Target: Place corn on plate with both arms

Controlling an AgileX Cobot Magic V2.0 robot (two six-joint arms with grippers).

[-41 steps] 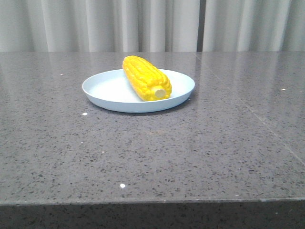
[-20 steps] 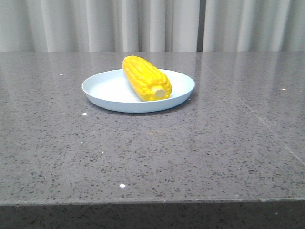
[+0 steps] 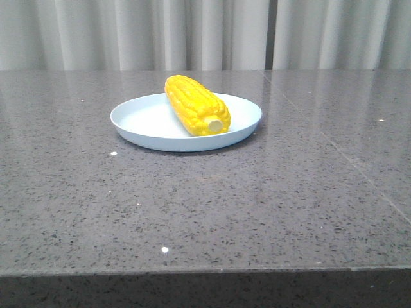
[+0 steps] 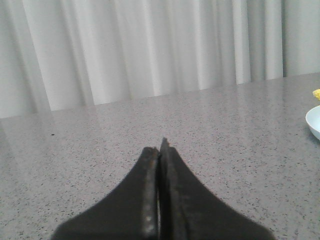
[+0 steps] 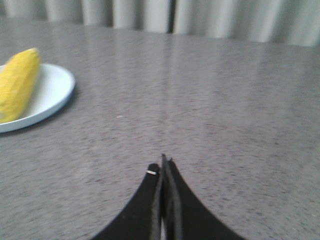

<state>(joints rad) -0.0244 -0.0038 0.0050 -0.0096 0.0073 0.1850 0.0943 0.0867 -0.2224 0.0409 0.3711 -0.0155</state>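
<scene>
The yellow corn (image 3: pixel 196 104) lies on the pale blue plate (image 3: pixel 141 122) on the grey table, its pale cut end toward me. Neither arm shows in the front view. My left gripper (image 4: pixel 160 145) is shut and empty above bare table, with the plate's edge (image 4: pixel 314 121) and a bit of the corn (image 4: pixel 316 93) far off to one side. My right gripper (image 5: pixel 163 162) is shut and empty above bare table, well apart from the plate (image 5: pixel 50 95) and the corn (image 5: pixel 19 82).
The speckled grey stone table (image 3: pixel 257 205) has a seam running on its right part and a front edge near me. Pale curtains (image 3: pixel 205 32) hang behind the table.
</scene>
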